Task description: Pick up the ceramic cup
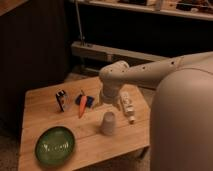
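The ceramic cup (108, 123) is small, white and tapered. It stands upside down, narrow end up, on the wooden table (35, 117), near the front right. My gripper (107, 101) hangs from the white arm just behind and above the cup, apart from it. It holds nothing that I can see.
A round green plate (54, 146) lies at the front left. An orange carrot-like object (81, 107) and a blue item (88, 101) lie left of the gripper. A small dark and white object (61, 99) lies further left. A flat white bottle-like object (128, 106) lies right of the gripper.
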Tool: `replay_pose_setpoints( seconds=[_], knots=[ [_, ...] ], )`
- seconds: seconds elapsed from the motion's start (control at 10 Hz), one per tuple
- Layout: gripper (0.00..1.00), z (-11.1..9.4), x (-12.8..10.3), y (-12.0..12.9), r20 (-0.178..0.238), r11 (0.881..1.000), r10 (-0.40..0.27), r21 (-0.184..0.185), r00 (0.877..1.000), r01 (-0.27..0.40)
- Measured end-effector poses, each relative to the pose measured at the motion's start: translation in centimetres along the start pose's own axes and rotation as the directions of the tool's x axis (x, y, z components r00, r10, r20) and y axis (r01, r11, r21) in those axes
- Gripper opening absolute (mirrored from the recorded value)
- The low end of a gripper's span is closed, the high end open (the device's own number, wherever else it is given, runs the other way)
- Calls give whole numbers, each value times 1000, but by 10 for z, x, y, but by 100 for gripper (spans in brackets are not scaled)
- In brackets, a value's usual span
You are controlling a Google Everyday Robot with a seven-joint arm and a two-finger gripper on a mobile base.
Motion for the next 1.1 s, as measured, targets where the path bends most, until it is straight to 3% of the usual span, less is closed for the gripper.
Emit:
replay_pose_setpoints(
  seconds=[0.4,0.7,1.1],
  knots=[
    [80,-5,31,8,-5,999,9,32,1000,-8],
    [80,10,46,5,-8,999,27,45,1000,-27],
    [80,27,51,5,-5,999,43,20,999,-43]
  ],
)
